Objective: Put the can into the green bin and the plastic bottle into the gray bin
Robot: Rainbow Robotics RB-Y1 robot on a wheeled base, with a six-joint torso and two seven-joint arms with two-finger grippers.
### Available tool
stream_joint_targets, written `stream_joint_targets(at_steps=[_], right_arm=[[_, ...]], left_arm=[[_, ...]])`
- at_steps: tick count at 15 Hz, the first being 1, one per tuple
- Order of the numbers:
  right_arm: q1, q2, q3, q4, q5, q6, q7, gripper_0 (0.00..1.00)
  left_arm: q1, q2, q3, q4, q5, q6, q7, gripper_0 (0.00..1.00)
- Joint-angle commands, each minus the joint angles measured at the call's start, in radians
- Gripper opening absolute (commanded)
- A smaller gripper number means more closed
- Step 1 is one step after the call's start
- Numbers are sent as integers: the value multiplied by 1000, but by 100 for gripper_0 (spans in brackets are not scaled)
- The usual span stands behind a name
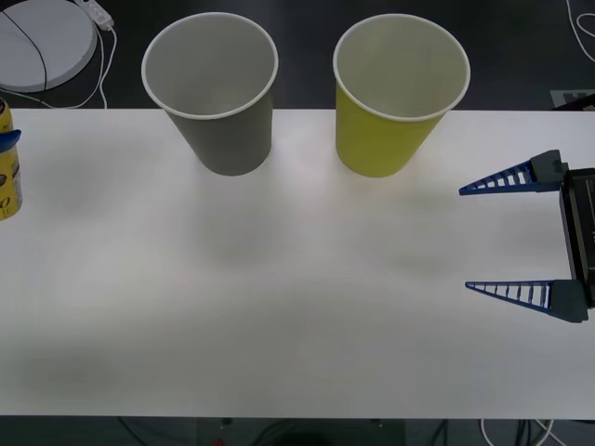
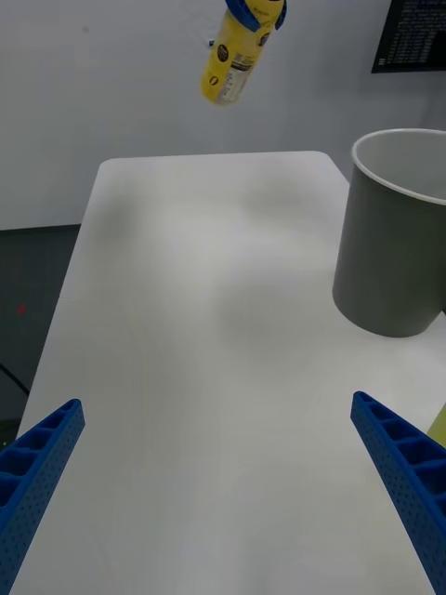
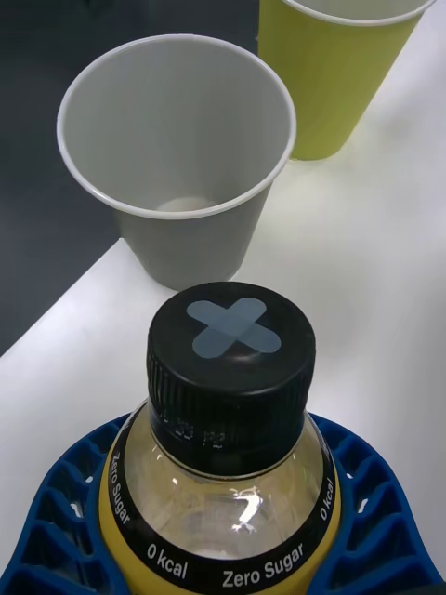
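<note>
At the far left edge of the front view, the plastic bottle (image 1: 7,163) hangs above the white bench (image 1: 279,307), a blue finger across its side. The left wrist view looks down on its black cap, marked with a pale cross, and the left gripper (image 3: 223,521) has its blue ribbed fingers (image 3: 65,521) wrapped around the bottle's shoulder, pinching it just below the neck band. In the right wrist view the bottle is tilted in the air beyond the far end of the bench.

Next along, the gray bin (image 1: 216,88) stands upright at the back edge of the bench, its pale inside holding nothing I can see. Just beside it, not touching, stands the green bin (image 1: 395,93), also upright.

At the right edge, the right gripper (image 1: 483,237) hovers high over the bench, well apart from both bins, its fingers (image 1: 507,177) spread wide with nothing between them.
</note>
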Motion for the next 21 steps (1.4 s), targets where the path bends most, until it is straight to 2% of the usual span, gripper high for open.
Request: stream_joint_targets(at_steps=[1,5,8,13,21], right_arm=[[0,0,0,0,0,0,0,100],[0,0,0,0,0,0,0,100],[0,0,0,0,0,0,0,100],[0,0,0,0,0,0,0,100],[0,0,0,0,0,0,0,100]], left_arm=[[-111,10,-67,35,-54,-52,18,0],[-263,23,-199,90,-86,-55,38,0],[-404,22,-285,138,-135,-134,55,0],[-669,13,-501,264,-169,-164,77,0],[-979,-118,-696,455,-249,-164,92,0]])
